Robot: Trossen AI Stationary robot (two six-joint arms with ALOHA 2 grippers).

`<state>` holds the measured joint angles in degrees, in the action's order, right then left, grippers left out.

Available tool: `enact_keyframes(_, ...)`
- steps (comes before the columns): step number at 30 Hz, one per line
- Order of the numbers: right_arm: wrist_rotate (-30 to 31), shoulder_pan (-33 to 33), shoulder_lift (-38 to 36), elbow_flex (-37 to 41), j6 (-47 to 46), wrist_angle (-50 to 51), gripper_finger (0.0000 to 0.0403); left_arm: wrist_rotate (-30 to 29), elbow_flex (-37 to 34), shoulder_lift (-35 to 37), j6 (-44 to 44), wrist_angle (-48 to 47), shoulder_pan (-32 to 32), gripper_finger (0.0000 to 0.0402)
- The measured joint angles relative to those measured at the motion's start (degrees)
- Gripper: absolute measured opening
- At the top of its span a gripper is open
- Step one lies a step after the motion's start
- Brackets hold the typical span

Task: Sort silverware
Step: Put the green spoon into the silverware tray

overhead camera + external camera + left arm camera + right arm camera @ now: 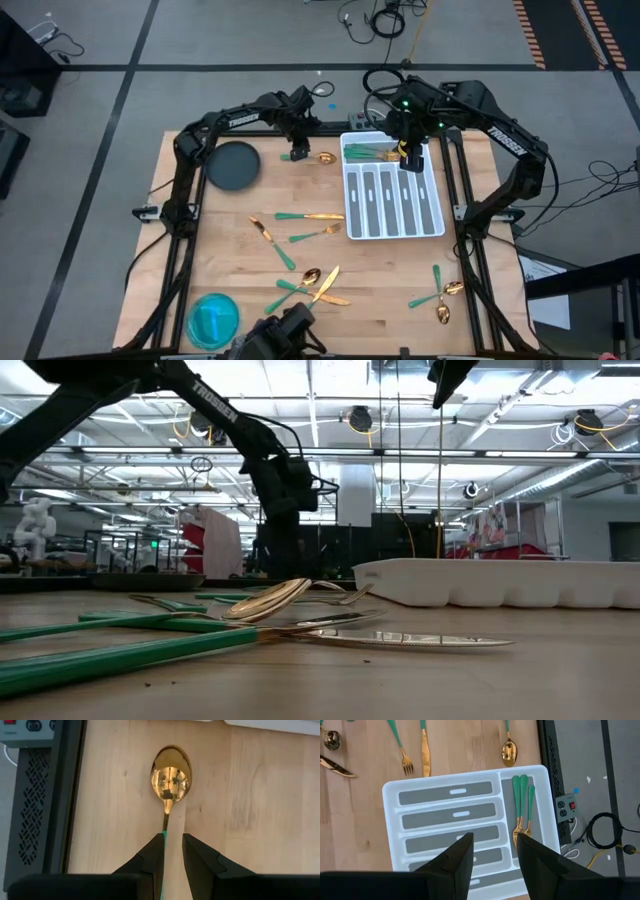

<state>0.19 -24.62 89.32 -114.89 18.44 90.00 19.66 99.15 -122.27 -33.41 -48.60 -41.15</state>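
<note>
A: Largest first?
B: Wooden surface, then the white divided tray at its far right, long slots running near-to-far. A dark plate is seen far left, a blue bowl at the near left corner.

A: Silverware?
B: Three pieces are laid in the tray's cross compartment at the far end, teal handles side by side, long axes across the tray. The rest are scattered: a loose group mid-surface with handles at mixed angles, crossed pieces at near centre, a pair near right.

A: Left hand?
B: Left hand is lowered at the far edge over a spoon. The gold bowl is pointed away from the hand, the thin handle run back below the fingers; it is touched by neither finger. It is not gripped.

A: Right hand?
B: Right hand is held above the tray, fingers parted, nothing between them.
</note>
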Motion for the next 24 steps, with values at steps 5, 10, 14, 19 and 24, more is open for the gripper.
enact_keyframes(5,-0.11,0.0,0.02,0.0,0.02,0.0,0.0144,0.24,-0.02,-0.43,-0.35,0.31,0.0,0.0076)
enact_keyframes(10,-0.15,0.0,0.02,0.0,0.02,0.0,0.0144,-0.31,-0.04,-0.43,-0.1,3.68,0.01,0.0076)
enact_keyframes(14,-0.21,0.0,0.02,0.0,0.02,0.02,0.0144,-5.71,-0.04,-1.14,1.74,6.55,0.43,0.0076)
enact_keyframes(19,-0.28,0.0,0.02,0.0,0.04,0.02,0.0144,-19.1,-0.05,-1.21,10.74,10.75,1.51,0.0076)
enact_keyframes(24,-0.31,0.0,0.02,0.0,0.15,0.02,0.0144,-23.05,-0.07,-0.56,14.44,10.96,2.42,0.0076)
